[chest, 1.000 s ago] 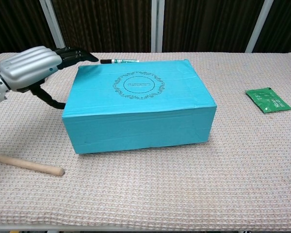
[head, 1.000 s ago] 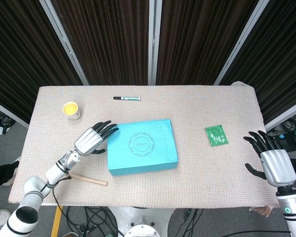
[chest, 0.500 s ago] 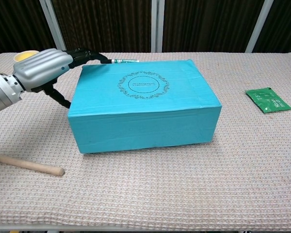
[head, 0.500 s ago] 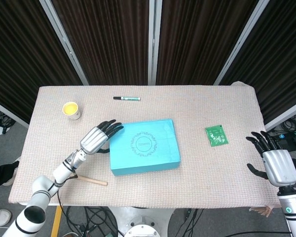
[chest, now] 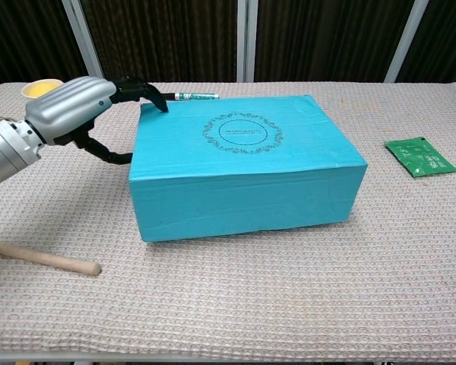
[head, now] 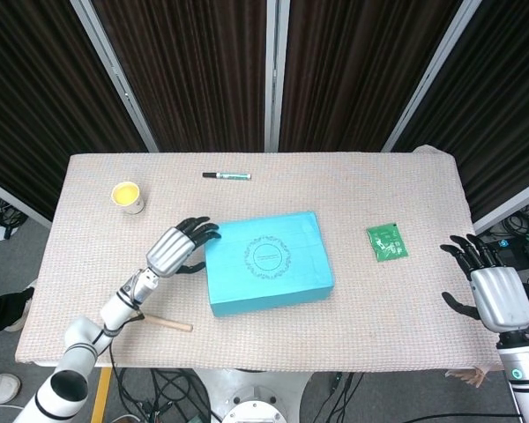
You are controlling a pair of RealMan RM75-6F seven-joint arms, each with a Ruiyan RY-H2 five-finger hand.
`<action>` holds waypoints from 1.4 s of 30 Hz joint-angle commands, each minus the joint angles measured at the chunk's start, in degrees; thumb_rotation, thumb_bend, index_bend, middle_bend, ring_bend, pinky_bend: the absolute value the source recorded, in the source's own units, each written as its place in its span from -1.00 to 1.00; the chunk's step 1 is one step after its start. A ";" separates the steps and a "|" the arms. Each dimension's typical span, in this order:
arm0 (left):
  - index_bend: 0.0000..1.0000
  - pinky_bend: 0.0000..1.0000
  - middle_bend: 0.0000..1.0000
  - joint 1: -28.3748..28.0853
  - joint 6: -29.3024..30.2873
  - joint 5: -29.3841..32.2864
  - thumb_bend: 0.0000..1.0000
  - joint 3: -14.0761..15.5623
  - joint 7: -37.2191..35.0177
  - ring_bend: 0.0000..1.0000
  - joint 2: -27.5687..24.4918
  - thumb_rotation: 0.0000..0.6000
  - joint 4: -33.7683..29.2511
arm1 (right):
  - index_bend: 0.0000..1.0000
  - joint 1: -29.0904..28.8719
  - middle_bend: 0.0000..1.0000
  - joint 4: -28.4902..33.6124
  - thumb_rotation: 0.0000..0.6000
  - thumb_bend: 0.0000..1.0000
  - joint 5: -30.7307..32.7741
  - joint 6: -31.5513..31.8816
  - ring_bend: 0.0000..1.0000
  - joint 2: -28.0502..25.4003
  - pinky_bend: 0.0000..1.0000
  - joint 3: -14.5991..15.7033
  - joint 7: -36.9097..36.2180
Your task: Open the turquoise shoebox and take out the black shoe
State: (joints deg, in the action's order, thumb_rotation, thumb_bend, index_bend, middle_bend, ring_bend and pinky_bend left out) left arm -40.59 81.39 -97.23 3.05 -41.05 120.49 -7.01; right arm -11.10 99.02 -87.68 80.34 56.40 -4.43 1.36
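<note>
Nearest you, a wooden stick (chest: 42, 257) lies on the woven surface (chest: 289, 304) at the front left, just behind your left forearm in the head view. Your right hand (head: 494, 291) hangs off the front right corner of the surface, its fingers (head: 465, 249) spread apart and holding nothing; the chest view does not show it.

The box (chest: 247, 171) sits closed in the middle of the surface, lid on, its printed ring facing up. The shoe is not visible; the lid hides whatever is inside.

Your left hand (chest: 72, 106) is at the box's left end. Its dark fingers (chest: 140, 91) reach to the far left corner of the lid and look to be touching it, while the thumb curves down just beside the left wall. The hand grips nothing; whether the thumb touches the wall, you cannot tell.

To the right of the box, well apart from it, lies a green packet (chest: 419, 156). Farther back on the left stands a cup (head: 128, 196) with a yellow inside. Farthest away, behind the box, lies a marker (head: 227, 176).
</note>
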 commanded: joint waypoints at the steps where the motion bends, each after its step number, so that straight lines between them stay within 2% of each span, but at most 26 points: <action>1: -0.39 -0.47 -0.48 0.13 0.59 -0.16 -0.40 0.44 0.48 -0.67 0.28 1.00 0.27 | -0.56 -0.04 -0.75 -0.06 1.00 -0.86 0.03 -0.07 -0.83 0.00 -0.67 -0.02 -0.07; 7: -0.28 -0.42 -0.36 0.33 0.97 1.00 -0.25 -0.06 -1.08 -0.58 0.83 1.00 -0.18 | -0.56 0.00 -0.75 -0.23 1.00 -0.87 0.14 -0.14 -0.83 -0.01 -0.67 -0.03 -0.60; 13: -0.16 -0.40 -0.24 0.35 -0.47 3.39 -0.11 -1.81 -6.79 -0.53 1.61 1.00 -1.58 | -0.56 0.04 -0.75 -0.34 1.00 -0.89 0.12 -0.21 -0.83 -0.03 -0.67 0.01 -0.98; 18: -0.15 -0.40 -0.20 0.02 -3.10 5.66 -0.08 -3.56 -13.87 -0.53 1.38 1.00 -3.93 | -0.55 0.14 -0.75 -0.37 1.00 -0.89 0.03 -0.05 -0.83 -0.11 -0.67 0.02 -1.21; 25: -0.12 -0.40 -0.18 -0.63 -7.84 7.20 -0.08 -4.40 -25.72 -0.53 -2.08 1.00 -9.74 | -0.55 0.28 -0.75 -0.54 1.00 -0.89 -0.27 0.21 -0.83 -0.07 -0.67 0.10 -1.60; 31: -0.12 -0.40 -0.17 -1.37 -12.39 8.26 -0.07 -4.94 -34.65 -0.53 -7.86 1.00 -18.94 | -0.55 0.43 -0.75 -0.69 1.00 -0.90 -0.49 0.50 -0.83 -0.09 -0.67 0.14 -1.91; 37: -0.12 -0.41 -0.15 -2.49 -18.56 10.16 -0.04 -6.06 -41.83 -0.53 -15.69 1.00 -31.31 | -0.55 0.50 -0.75 -0.76 1.00 -0.90 -0.60 0.62 -0.83 -0.10 -0.67 0.14 -2.08; 42: -0.13 -0.41 -0.15 -4.19 -27.87 13.34 -0.06 -7.59 -48.41 -0.53 -23.11 1.00 -42.39 | -0.55 0.51 -0.75 -0.73 1.00 -0.91 -0.84 0.72 -0.83 -0.15 -0.67 0.16 -2.20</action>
State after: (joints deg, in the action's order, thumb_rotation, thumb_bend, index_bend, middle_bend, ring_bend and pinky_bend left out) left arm -43.47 58.78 -86.15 -3.31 -85.28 101.98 -43.89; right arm -10.59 98.29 -88.53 81.06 56.25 -4.27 -0.85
